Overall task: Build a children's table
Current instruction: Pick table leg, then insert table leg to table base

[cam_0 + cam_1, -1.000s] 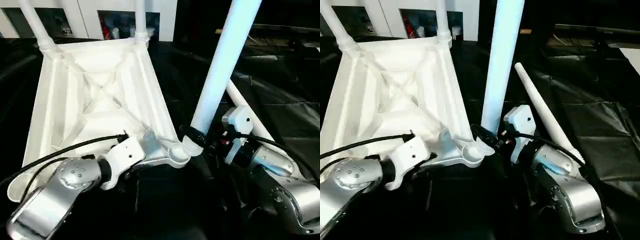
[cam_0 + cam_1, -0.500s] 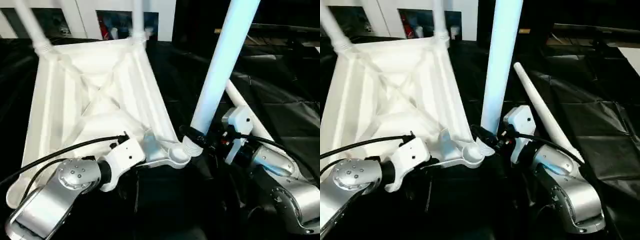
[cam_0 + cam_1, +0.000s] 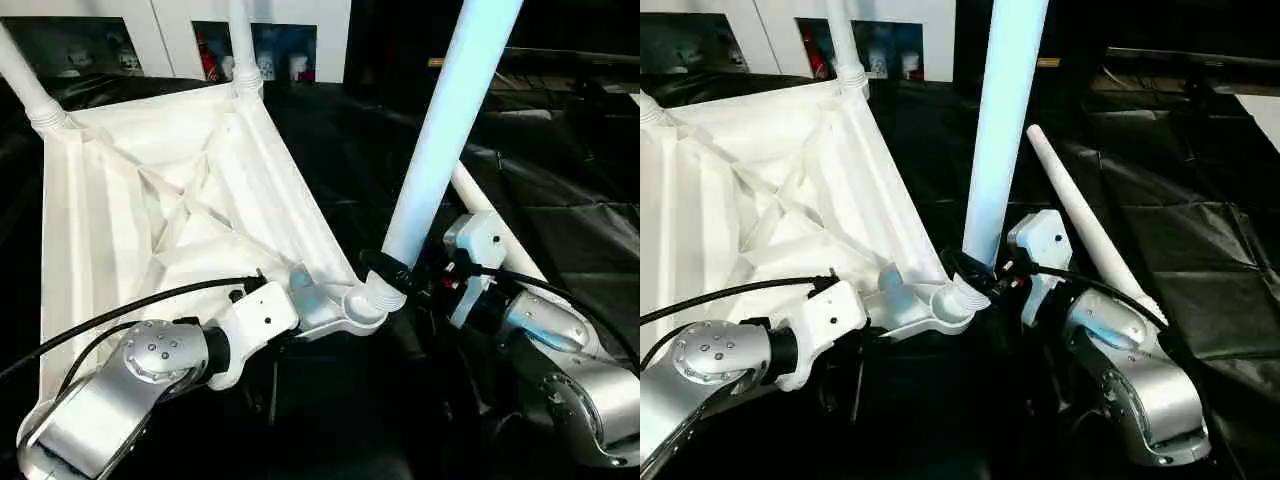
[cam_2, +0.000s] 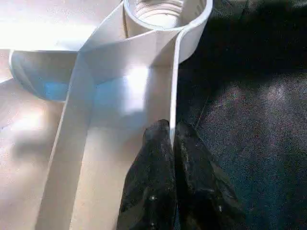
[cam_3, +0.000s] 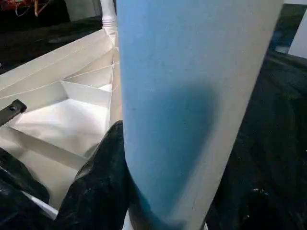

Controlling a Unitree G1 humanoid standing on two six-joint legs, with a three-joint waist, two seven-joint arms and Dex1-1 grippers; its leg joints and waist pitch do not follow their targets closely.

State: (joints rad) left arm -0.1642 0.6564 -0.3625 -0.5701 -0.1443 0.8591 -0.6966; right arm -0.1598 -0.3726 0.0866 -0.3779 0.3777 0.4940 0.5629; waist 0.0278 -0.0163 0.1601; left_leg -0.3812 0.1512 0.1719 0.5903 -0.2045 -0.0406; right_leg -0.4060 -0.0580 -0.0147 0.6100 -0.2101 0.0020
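The white tabletop (image 3: 120, 220) lies upside down on black cloth, ribbed underside up. Two white legs (image 3: 25, 85) (image 3: 240, 40) stand in its far corner sockets. A third leg (image 3: 445, 130) rises steeply at the near right corner socket's rim, not seated in it. My right gripper (image 3: 390, 270) is shut on this leg just above its flared end; one black finger (image 5: 103, 177) presses its side. My left gripper (image 4: 171, 128) is shut on the tabletop's thin rim wall, a little short of that same socket (image 4: 160, 9). A fourth leg (image 3: 1080, 215) lies loose on the cloth behind my right arm.
Black cloth (image 3: 570, 210) covers the surface around the tabletop, with creases on the right. White cabinets with open shelves (image 3: 175, 20) stand at the back. A black cable (image 3: 130, 305) runs along my left forearm over the tabletop's near edge.
My left gripper has shut on the tabletop's rim. The tabletop has swung about its near right corner, its far end going left. The right gripper and its leg have stayed put.
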